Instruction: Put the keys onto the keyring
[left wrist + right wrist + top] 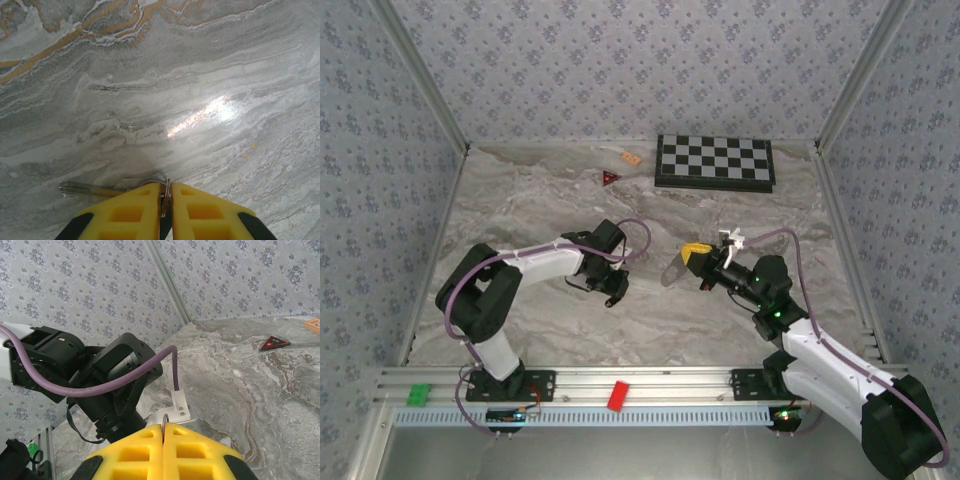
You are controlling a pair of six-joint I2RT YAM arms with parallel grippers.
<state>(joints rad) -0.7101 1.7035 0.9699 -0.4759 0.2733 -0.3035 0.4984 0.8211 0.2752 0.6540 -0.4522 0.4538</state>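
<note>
Right gripper (164,428) clamps the keyring (165,419) aloft — left gripper (166,190), pinched on the key (90,189) jutting left of its tips, should raise it level and thread slowly.

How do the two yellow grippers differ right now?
The left gripper points down close to the marble table; the right gripper is raised, facing the left arm. The left gripper pinches a thin metal piece with a silvery key blade sticking out sideways; the right gripper pinches a small metal ring poking up between its fingertips. Both have yellow fingers nearly shut on thin metal.
</note>
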